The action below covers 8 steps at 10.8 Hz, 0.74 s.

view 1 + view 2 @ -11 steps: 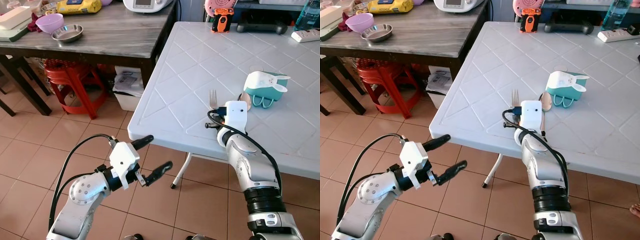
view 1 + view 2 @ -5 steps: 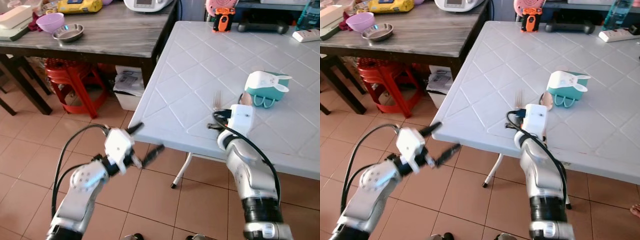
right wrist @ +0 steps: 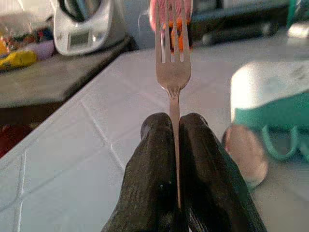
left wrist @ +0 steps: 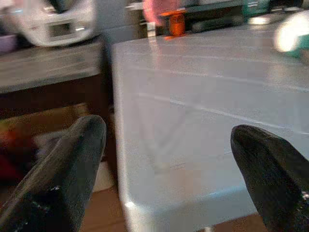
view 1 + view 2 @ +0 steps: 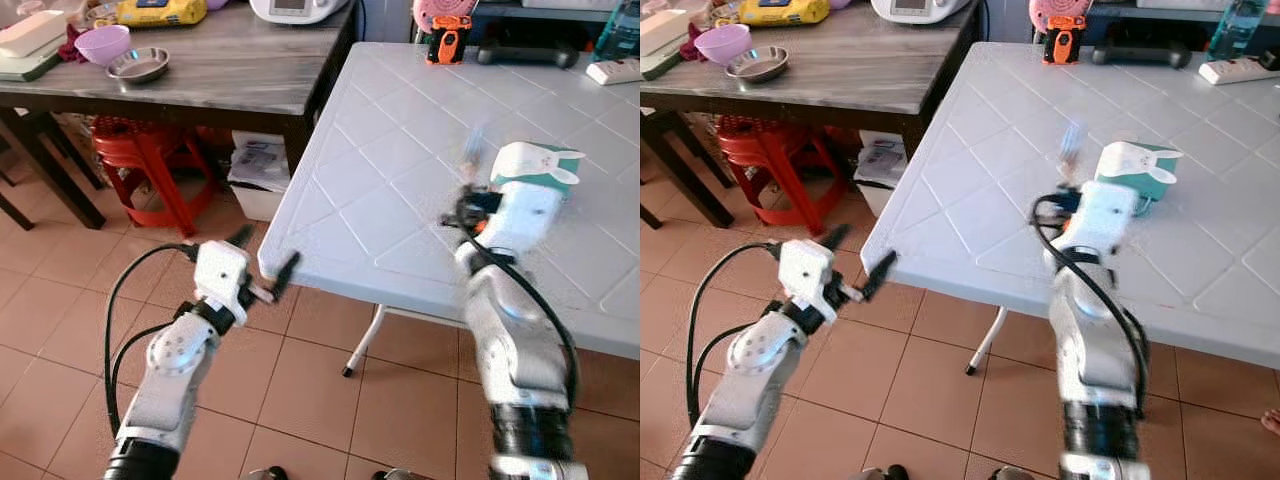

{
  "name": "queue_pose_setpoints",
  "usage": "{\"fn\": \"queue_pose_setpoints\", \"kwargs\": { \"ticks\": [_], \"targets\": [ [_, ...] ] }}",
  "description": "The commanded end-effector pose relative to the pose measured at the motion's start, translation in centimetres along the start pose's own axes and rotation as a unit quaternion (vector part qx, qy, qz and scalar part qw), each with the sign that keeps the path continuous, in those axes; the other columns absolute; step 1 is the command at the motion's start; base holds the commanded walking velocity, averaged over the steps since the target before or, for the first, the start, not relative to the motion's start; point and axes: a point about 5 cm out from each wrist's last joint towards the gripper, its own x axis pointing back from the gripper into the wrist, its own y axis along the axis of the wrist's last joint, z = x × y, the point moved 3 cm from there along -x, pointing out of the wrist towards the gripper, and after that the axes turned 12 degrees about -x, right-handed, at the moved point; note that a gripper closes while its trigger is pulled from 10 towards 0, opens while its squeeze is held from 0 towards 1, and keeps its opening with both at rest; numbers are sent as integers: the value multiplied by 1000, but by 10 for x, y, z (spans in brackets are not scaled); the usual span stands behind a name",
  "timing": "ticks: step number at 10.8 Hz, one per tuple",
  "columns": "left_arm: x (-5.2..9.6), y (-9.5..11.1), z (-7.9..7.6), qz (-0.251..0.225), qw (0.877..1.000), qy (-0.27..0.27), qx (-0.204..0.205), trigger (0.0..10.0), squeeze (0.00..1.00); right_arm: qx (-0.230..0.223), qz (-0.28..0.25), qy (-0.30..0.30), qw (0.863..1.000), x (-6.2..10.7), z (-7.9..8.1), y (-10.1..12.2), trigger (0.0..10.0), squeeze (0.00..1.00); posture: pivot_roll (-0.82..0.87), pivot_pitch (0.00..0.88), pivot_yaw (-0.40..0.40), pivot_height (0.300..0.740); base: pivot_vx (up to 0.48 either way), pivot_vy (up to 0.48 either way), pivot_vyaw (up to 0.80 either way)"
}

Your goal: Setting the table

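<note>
The right gripper [image 3: 175, 140] has its two black fingers pressed together on the handle of a silver metal fork [image 3: 172, 63], which stands out beyond the fingertips with its tines pointing away from the wrist. In the head views this gripper is raised above the white plastic table with a diamond-embossed top [image 5: 400, 130], blurred, with the fork tines [image 5: 1071, 140] showing above it. Just beside it on the table sits a teal and white rabbit-shaped holder [image 5: 540, 165], and the wrist view shows the rounded bowl of a metal spoon [image 3: 245, 153] lying on the table next to that holder.

The left gripper [image 5: 262, 265] hovers off the near corner of the white table, above the terracotta tiled floor [image 5: 60, 310], its fingers [image 4: 72, 159] spread wide apart and holding nothing.

Behind it stands a dark grey wooden table [image 5: 230, 70] carrying a lilac plastic bowl [image 5: 103, 43] and a steel dish [image 5: 138, 64], with a red plastic stool [image 5: 140, 160] beneath
</note>
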Motion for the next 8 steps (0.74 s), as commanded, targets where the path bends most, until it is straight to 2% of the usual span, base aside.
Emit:
{"fn": "queue_pose_setpoints", "kwargs": {
  "ticks": [1, 2, 3, 4, 6, 7, 8],
  "targets": [
    [1, -6, 7, 19, 999, 27, -5, 10000, 0, 16, -17, -3, 1000, 5, -2, 5, 10000, 0, -59, 109, 75, 740, 0, 0, 0],
    [0, -9, 9, 29, 999, 43, 0, 10000, 0, 32, -26, -10, 999, 9, -7, 7, 10000, 0, -61, 106, 74, 740, 0, 0, 0],
    [-2, -9, 7, 27, 999, 39, 15, 10000, 0, 31, -23, -29, 999, 12, -18, 6, 10000, 0, -66, 103, 77, 740, 0, 0, 0],
    [-3, -9, 7, 28, 999, 38, 11, 10000, 0, 31, -22, -34, 999, 12, -21, 6, 10000, 0, -68, 101, 78, 740, 0, 0, 0],
    [-8, -6, 3, 19, 999, 37, 15, 10000, 0, 32, -25, -35, 999, 12, -21, 7, 10000, 0, -77, 99, 82, 740, 0, 0, -503],
    [-9, -5, 3, 20, 999, 37, 16, 10000, 0, 32, -26, -35, 999, 12, -21, 8, 10000, 0, -78, 100, 83, 740, 0, 322, 0],
    [-10, -5, 2, 20, 999, 38, 19, 10000, 0, 33, -25, -36, 999, 13, -22, 7, 10000, 0, -77, 103, 81, 740, 0, 341, -550]
  ]
}}
